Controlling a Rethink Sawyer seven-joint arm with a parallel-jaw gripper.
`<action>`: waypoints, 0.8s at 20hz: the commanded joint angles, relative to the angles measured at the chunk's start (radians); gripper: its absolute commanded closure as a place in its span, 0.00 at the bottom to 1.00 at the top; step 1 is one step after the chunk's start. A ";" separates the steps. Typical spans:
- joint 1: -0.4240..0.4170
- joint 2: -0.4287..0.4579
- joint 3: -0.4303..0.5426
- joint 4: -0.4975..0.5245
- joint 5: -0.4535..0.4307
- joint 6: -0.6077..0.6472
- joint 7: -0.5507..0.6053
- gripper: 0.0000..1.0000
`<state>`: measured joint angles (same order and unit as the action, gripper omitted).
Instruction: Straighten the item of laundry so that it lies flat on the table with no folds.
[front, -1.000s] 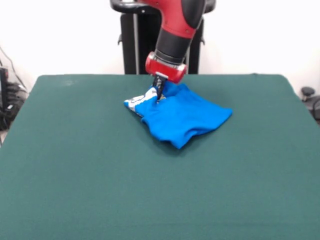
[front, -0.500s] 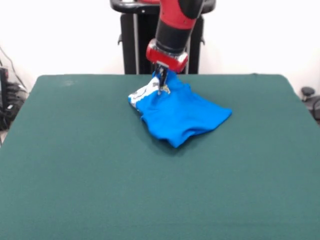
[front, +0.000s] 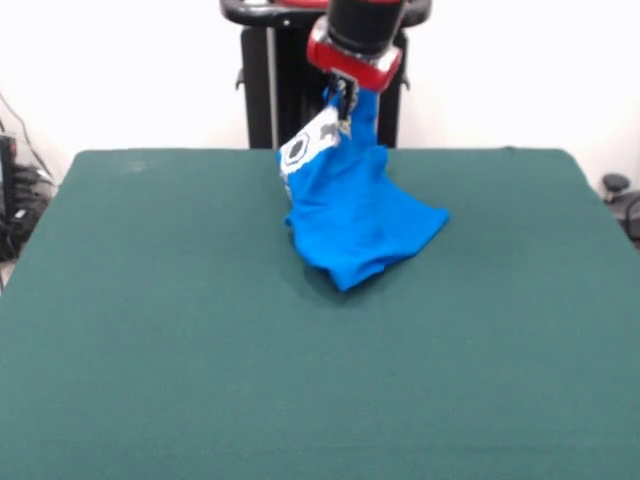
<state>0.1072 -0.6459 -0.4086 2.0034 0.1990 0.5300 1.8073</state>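
Note:
The item of laundry (front: 350, 215) is a bright blue T-shirt with a white and grey print showing near its top. It hangs from my gripper (front: 345, 105), which is shut on a pinch of the cloth at the shirt's upper edge. The lifted part is stretched up into a peak above the table's far side. The shirt's lower part still rests crumpled on the table (front: 150, 330), with folds running across it.
The green table stretches wide on every side of the shirt. A black pedestal (front: 275, 80) stands behind the table's far edge. Cables and dark gear (front: 15, 200) sit off the table's left side.
My gripper has risen from the table surface with the shirt's edge in it. The cloth has been pulled up into a hanging peak, and the part lying on the table has shrunk.

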 joint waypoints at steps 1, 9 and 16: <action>0.033 -0.056 -0.025 -0.223 0.018 0.291 0.245 1.00; 0.057 -0.053 -0.025 -0.393 0.027 0.530 0.335 1.00; 0.044 -0.074 -0.006 -0.522 0.048 0.705 0.364 1.00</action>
<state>0.1302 -0.7190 -0.4561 1.6293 0.1988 1.0455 1.8304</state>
